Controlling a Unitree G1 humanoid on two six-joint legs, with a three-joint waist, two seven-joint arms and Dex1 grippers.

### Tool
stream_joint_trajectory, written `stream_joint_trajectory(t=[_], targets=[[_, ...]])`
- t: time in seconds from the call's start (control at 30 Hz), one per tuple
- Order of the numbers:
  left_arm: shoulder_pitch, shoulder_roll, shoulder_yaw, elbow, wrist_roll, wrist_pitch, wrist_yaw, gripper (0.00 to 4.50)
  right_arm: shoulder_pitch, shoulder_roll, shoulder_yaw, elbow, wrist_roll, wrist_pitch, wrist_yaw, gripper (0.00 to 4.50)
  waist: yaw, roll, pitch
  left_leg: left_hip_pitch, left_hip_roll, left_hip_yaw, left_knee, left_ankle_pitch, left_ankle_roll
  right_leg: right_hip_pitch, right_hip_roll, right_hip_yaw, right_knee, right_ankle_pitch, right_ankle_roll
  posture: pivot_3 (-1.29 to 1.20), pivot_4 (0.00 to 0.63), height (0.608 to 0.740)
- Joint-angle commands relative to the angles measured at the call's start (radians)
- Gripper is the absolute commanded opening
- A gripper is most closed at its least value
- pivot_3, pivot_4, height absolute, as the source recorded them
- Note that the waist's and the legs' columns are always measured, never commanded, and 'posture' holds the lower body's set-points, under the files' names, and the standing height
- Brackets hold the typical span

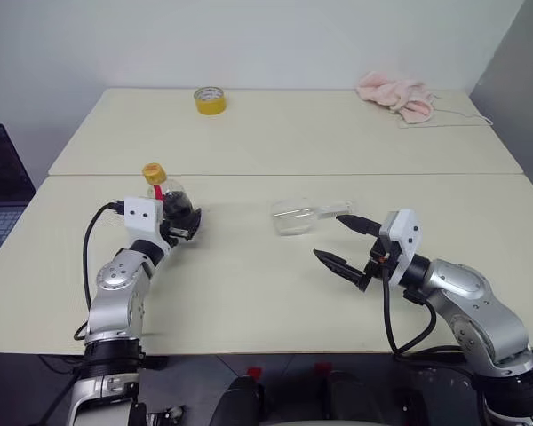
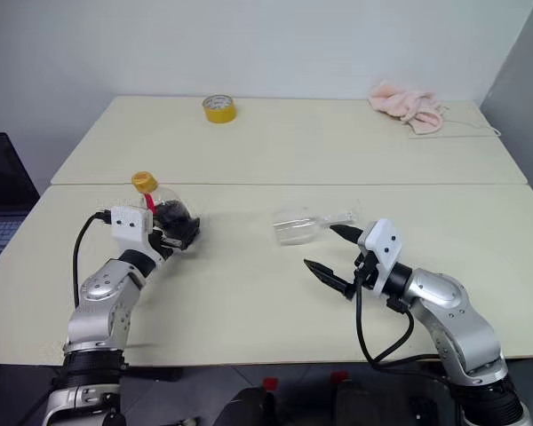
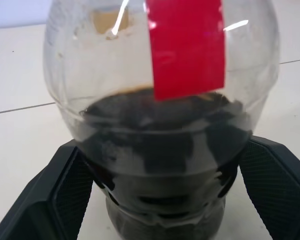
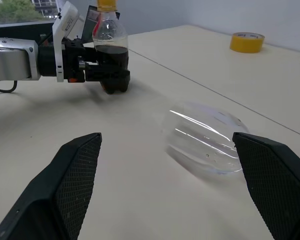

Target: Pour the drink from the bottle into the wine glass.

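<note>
The bottle (image 1: 166,197), clear with a red label and an orange-yellow cap (image 1: 154,172), stands upright on the left of the near table. The dark drink (image 3: 160,145) fills its lower part. My left gripper (image 1: 182,218) is open, and its black fingers (image 3: 65,195) flank the base of the bottle (image 3: 160,75). The wine glass (image 1: 295,216) lies on its side near the table's middle, its stem pointing right. My right gripper (image 1: 330,237) is open just in front of the wine glass (image 4: 205,137), one finger by the stem, holding nothing.
A yellow tape roll (image 1: 210,100) and a pink cloth (image 1: 395,93) lie on the far table. A seam (image 1: 355,175) divides the two tables. A laptop (image 1: 0,191) sits off the left edge.
</note>
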Motion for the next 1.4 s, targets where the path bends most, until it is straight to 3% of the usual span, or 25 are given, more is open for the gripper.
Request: stream_joint_trajectory(t=[0.03, 0.17, 0.37, 0.47, 0.57, 0.77, 0.9, 1.2, 1.4], targets=[[-0.029, 0.001, -0.004, 0.017, 0.006, -0.04, -0.007, 4.46, -0.02, 0.003, -0.003, -0.025, -0.005, -0.016, 0.0, 4.5, 0.0, 0.0, 0.0, 0.0, 0.0, 0.0, 0.0, 0.0, 0.0, 0.0, 0.0, 0.0, 0.0, 0.0, 0.0, 0.0, 0.15, 0.74], [-0.039, 0.01, -0.016, 0.047, 0.026, -0.057, -0.01, 4.46, -0.024, 0.007, -0.002, -0.021, -0.008, -0.017, -0.003, 4.5, 0.0, 0.0, 0.0, 0.0, 0.0, 0.0, 0.0, 0.0, 0.0, 0.0, 0.0, 0.0, 0.0, 0.0, 0.0, 0.0, 0.15, 0.74], [-0.039, 0.015, -0.012, 0.081, 0.016, -0.08, -0.032, 2.99, -0.03, 0.015, -0.002, -0.015, -0.014, -0.02, -0.008, 4.5, 0.0, 0.0, 0.0, 0.0, 0.0, 0.0, 0.0, 0.0, 0.0, 0.0, 0.0, 0.0, 0.0, 0.0, 0.0, 0.0, 0.15, 0.74], [-0.041, 0.015, -0.013, 0.088, 0.018, -0.09, -0.038, 2.47, -0.035, 0.021, -0.003, -0.014, -0.019, -0.018, -0.01, 4.5, 0.0, 0.0, 0.0, 0.0, 0.0, 0.0, 0.0, 0.0, 0.0, 0.0, 0.0, 0.0, 0.0, 0.0, 0.0, 0.0, 0.15, 0.74], [-0.041, 0.013, -0.018, 0.048, 0.01, -0.075, -0.045, 2.23, -0.053, 0.023, -0.012, -0.018, -0.019, -0.007, -0.014, 4.5, 0.0, 0.0, 0.0, 0.0, 0.0, 0.0, 0.0, 0.0, 0.0, 0.0, 0.0, 0.0, 0.0, 0.0, 0.0, 0.0, 0.15, 0.74], [-0.01, 0.021, -0.051, -0.151, 0.02, 0.031, -0.033, 2.07, -0.141, -0.004, -0.044, -0.042, 0.014, 0.08, -0.032, 4.5, -0.002, 0.0, 0.0, -0.001, 0.0, -0.001, 0.001, 0.0, 0.0, -0.001, 0.0, 0.0, 0.0, 0.0, 0.0, 0.0, 0.15, 0.74], [0.011, 0.006, -0.099, -0.323, 0.021, 0.166, -0.01, 2.05, -0.238, 0.006, -0.053, -0.093, 0.108, 0.234, -0.078, 4.5, -0.001, 0.0, 0.0, -0.003, 0.0, -0.001, 0.001, 0.0, 0.0, -0.001, 0.0, 0.0, 0.0, 0.0, 0.0, 0.0, 0.15, 0.74], [0.007, -0.021, -0.231, -0.464, 0.105, 0.286, 0.044, 1.95, -0.463, 0.157, 0.012, -0.023, 0.126, 0.377, -0.22, 4.5, -0.006, 0.0, 0.0, -0.003, 0.0, 0.0, 0.001, 0.0, 0.0, -0.002, 0.0, 0.0, 0.0, 0.0, 0.0, 0.0, 0.15, 0.74], [0.012, -0.066, -0.24, -0.48, 0.11, 0.279, 0.063, 1.93, -0.582, 0.297, 0.056, 0.059, 0.129, 0.435, -0.289, 4.5, -0.006, 0.0, 0.0, -0.006, 0.0, 0.0, 0.0, 0.0, 0.0, -0.006, 0.0, 0.0, 0.002, 0.0, 0.0, 0.0, 0.15, 0.74]])
